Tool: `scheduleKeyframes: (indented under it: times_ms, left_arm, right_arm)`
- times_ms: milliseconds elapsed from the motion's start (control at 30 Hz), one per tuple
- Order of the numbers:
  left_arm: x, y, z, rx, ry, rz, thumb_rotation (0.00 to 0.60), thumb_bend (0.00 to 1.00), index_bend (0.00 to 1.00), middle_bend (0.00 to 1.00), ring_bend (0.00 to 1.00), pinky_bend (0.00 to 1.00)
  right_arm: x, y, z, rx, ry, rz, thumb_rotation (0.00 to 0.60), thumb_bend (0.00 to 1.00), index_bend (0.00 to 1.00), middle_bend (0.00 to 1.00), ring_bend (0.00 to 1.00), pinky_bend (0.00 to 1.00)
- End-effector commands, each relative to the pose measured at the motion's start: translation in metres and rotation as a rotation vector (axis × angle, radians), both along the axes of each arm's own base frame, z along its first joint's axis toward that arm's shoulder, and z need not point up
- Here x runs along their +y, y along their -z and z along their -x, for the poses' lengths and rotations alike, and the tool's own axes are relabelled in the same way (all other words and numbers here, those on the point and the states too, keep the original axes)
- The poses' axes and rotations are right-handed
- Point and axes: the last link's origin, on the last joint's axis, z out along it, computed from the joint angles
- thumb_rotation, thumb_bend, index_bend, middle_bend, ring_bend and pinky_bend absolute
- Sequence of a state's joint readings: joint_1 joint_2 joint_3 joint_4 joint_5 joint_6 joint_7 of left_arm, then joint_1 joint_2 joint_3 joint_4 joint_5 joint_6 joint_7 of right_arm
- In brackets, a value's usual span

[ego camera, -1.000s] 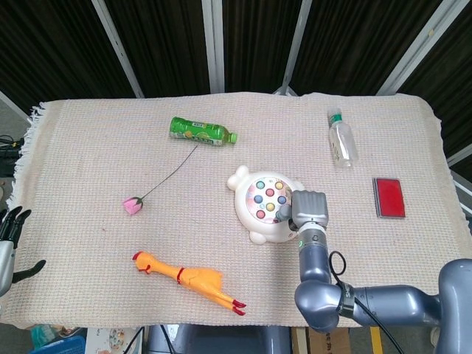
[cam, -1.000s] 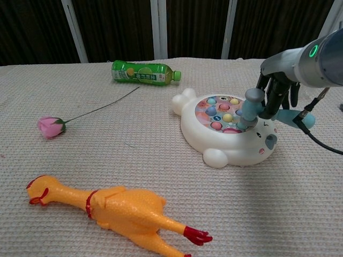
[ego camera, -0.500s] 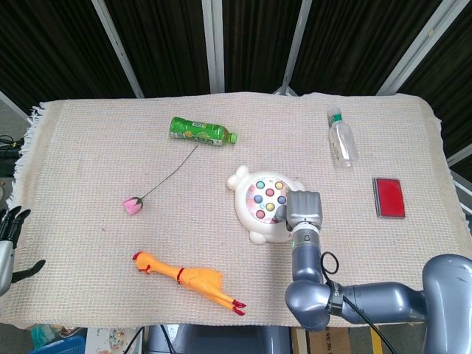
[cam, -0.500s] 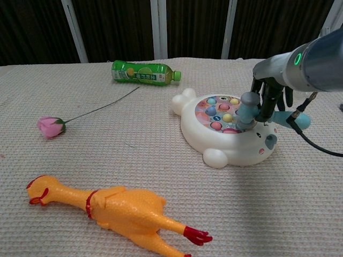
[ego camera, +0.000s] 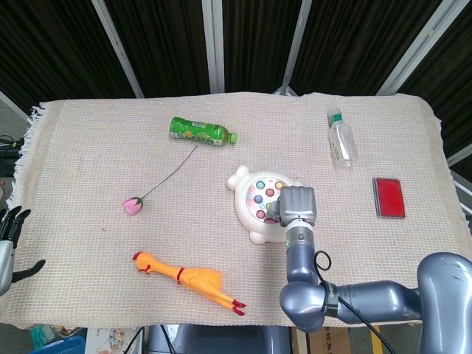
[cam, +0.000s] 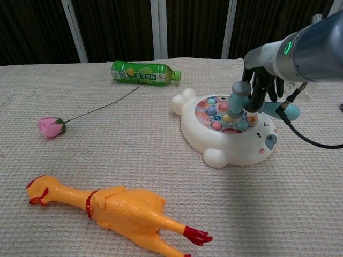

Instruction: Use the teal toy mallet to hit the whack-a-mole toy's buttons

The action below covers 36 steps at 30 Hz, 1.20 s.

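Hammering Underway at the Mole Board

Gripping the teal toy mallet point(cam: 239, 101), the right hand point(cam: 261, 85) hangs over the far right side of the whack-a-mole toy point(cam: 228, 130), its fingers wrapped round the handle. The mallet's head points down onto the ring of coloured buttons point(cam: 221, 114), and from the chest view it looks to be touching or just above a yellow one near the middle; I cannot tell whether the button is pressed. The rounded end of the handle sticks out behind the hand, toward the right edge of the toy.

From the head view, the right hand covers the toy's right half, so only the buttons on the left side of the dial show there.

The left hand point(ego camera: 10, 240) sits at the table's left edge, well apart from everything, fingers spread and holding nothing.

By my reckoning the pick-up is done and the hitting stage is on. How many buttons are already struck is not readable from here, and several around the ring remain to reach.

Elsewhere on the woven cloth point(ego camera: 88, 162) lie a rubber chicken point(cam: 115, 210), a pink rose point(cam: 51, 127) and a green bottle point(cam: 143, 73), all clear of the toy.
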<state>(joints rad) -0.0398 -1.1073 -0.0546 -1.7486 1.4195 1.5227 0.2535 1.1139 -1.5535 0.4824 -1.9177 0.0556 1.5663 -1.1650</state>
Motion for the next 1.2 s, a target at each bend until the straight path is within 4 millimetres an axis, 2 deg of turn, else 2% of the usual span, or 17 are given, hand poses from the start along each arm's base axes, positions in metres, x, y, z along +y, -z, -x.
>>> scheduleKeyframes:
  times_ms: [33, 467, 1200]
  left_arm:
    - [0.0, 0.0, 0.0, 0.0, 0.0, 0.002, 0.6, 0.0, 0.13, 0.03, 0.0, 0.0]
    - [0.0, -0.003, 0.001, -0.003, -0.004, -0.007, 0.6, 0.0, 0.13, 0.03, 0.0, 0.0]
    - [0.0, -0.001, 0.0, 0.002, -0.003, -0.008, 0.6, 0.0, 0.13, 0.03, 0.0, 0.0]
  right_arm:
    - [0.0, -0.003, -0.008, -0.008, -0.015, 0.005, 0.6, 0.61, 0.92, 0.71, 0.62, 0.4]
    - [-0.006, 0.017, -0.015, 0.045, -0.019, -0.015, 0.6, 0.61, 0.92, 0.71, 0.62, 0.4]
    - [-0.016, 0.023, -0.002, 0.085, 0.014, -0.011, 0.6, 0.61, 0.92, 0.71, 0.62, 0.4]
